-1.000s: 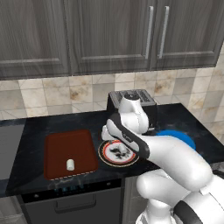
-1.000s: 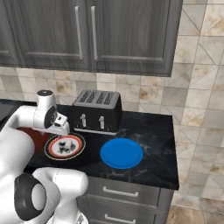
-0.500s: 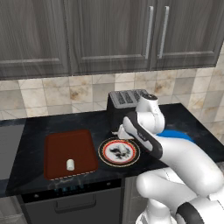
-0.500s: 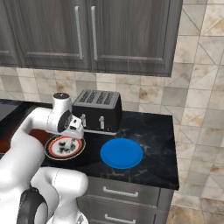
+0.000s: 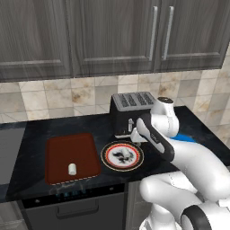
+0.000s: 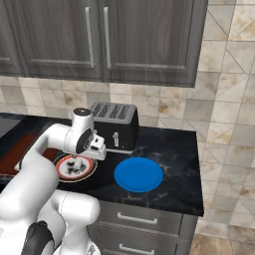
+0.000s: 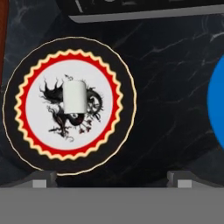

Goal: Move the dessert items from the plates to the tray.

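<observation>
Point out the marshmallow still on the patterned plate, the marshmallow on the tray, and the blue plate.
marshmallow on patterned plate (image 7: 75, 96), hand view, its middle.
marshmallow on tray (image 5: 72, 169), left base view, its side.
blue plate (image 6: 138, 174), right base view, its centre.

Black marbled counter (image 5: 40, 130) with tray (image 5: 63, 150), patterned plate (image 5: 108, 159), blue plate (image 6: 138, 174), toaster (image 6: 117, 124).

The white arm rises from the base, bends at its dark elbow joint and reaches forward, its wrist turned so the hand points down. The end effector (image 7: 112, 177) hangs with its jaws spread wide and nothing between them; the two dark fingertips (image 7: 43, 178) stand well apart at the bottom of the hand view.
</observation>
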